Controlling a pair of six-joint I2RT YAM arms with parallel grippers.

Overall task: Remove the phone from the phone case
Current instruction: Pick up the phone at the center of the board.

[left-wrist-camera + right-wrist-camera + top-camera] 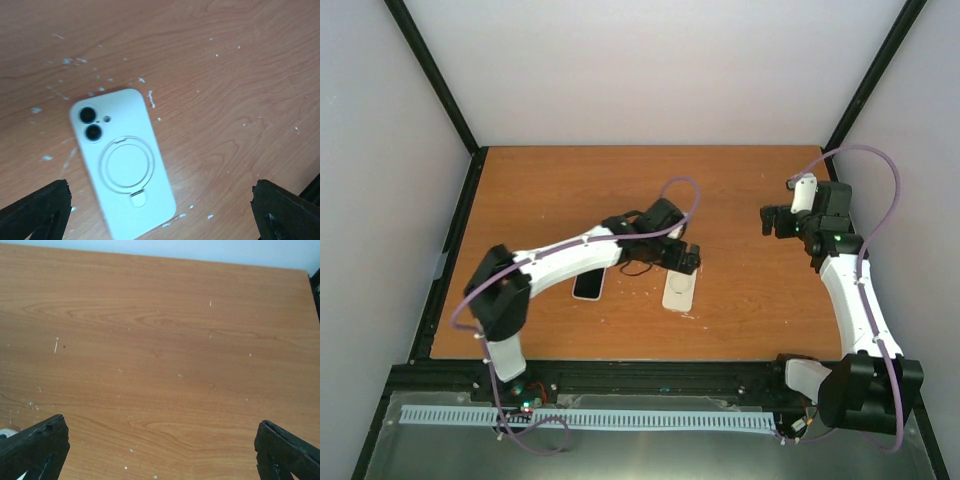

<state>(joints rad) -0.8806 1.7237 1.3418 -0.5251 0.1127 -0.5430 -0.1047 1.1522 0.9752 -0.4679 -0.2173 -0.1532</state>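
While both end effectors (160, 205) (160, 440) gape empty, left arm (560, 262) overhangs phone (588, 287), white case (122, 165) alongside

No text, brand, number or sign is legible anywhere, not even on the white phone case (122, 165).
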